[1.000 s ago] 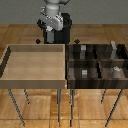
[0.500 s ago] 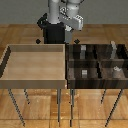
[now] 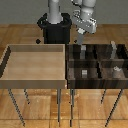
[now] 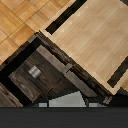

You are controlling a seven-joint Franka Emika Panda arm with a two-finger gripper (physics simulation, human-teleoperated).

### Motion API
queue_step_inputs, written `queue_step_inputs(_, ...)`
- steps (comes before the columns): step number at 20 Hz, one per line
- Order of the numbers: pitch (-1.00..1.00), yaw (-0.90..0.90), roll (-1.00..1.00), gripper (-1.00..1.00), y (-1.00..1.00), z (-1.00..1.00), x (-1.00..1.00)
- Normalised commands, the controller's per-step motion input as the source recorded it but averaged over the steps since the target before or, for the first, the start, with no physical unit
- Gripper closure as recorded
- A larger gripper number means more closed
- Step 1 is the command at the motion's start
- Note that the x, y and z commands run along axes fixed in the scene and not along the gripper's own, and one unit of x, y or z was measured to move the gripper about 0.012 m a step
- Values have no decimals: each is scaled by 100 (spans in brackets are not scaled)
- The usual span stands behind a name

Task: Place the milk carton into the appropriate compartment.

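Arm swung from behind tan tray (image 3: 35,80) toward dark tray (image 3: 95,82) within last second. Gripper (image 3: 80,36) hovered over far compartment; jaws were closed on carton. Carton (image 3: 116,70) was held between the fingers, above far-left compartment. Likely transport phase.
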Motion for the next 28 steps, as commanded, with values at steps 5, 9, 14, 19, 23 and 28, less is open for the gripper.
queue_step_inputs(5, 0, 0, 0, 100, 0, -20, -4)
queue_step_inputs(9, 0, 0, 0, 100, 0, 0, 0)
queue_step_inputs(14, 0, 0, 0, 100, 0, -60, 0)
queue_step_inputs(19, 0, 0, 0, 100, 0, -80, 0)
queue_step_inputs(23, 0, 0, 0, 100, 0, -100, 0)
queue_step_inputs(28, 0, 0, 0, -100, 0, 0, 0)
